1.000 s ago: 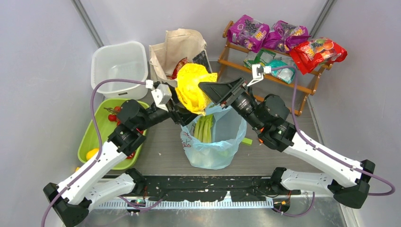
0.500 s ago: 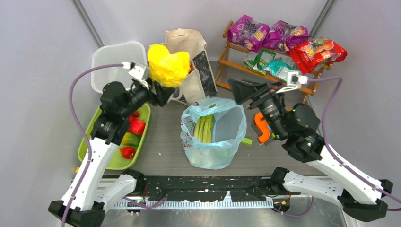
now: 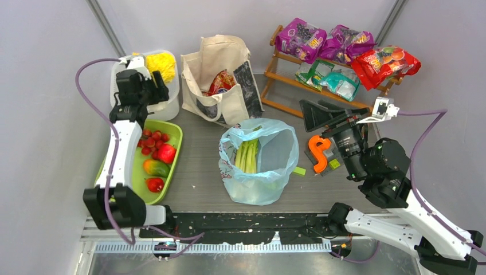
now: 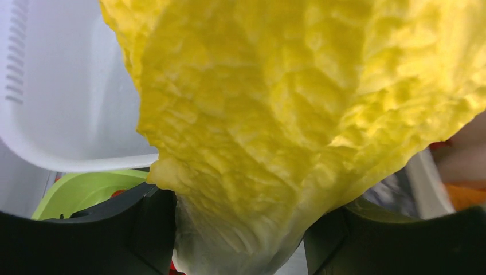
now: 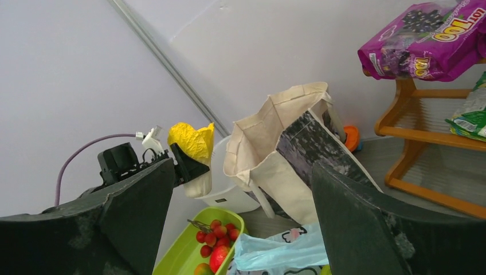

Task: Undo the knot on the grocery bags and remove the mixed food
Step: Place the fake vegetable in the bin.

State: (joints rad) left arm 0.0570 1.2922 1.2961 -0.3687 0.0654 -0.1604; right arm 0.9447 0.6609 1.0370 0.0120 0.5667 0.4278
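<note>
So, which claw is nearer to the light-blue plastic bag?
Right. The right claw hangs open just beyond the light-blue bag's right rim; the left claw holds the yellow vegetable over the white tub, far left.

White tub (image 3: 171, 104) back left, green tray (image 3: 137, 183) beside it — 2 purple packets (image 3: 300, 39) top the wooden rack (image 3: 274, 60).

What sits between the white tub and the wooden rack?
The cream canvas tote stands between the white tub and the wooden rack, a red packet inside it; the top view shows this.
</note>
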